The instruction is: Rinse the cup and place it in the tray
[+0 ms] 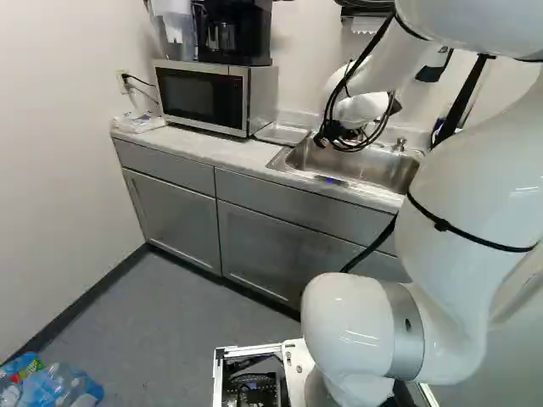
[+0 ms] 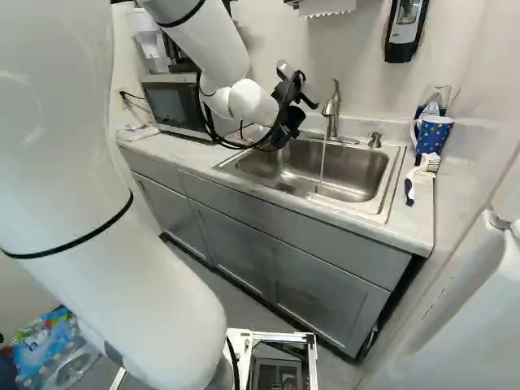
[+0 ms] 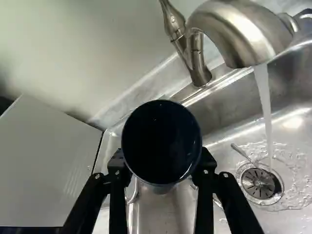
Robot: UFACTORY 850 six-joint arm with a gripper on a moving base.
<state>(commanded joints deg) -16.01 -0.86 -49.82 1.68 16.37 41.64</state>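
Between the fingers (image 3: 206,163) sits the dark cup (image 3: 161,141).

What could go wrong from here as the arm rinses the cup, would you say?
The gripper holds the cup by its smooth sides, so it might slip once wet. The faucet arches close by, and the cup could knock it on the way to the water. That water falls beside the cup into the sink, so the rinse may miss unless the cup moves over.
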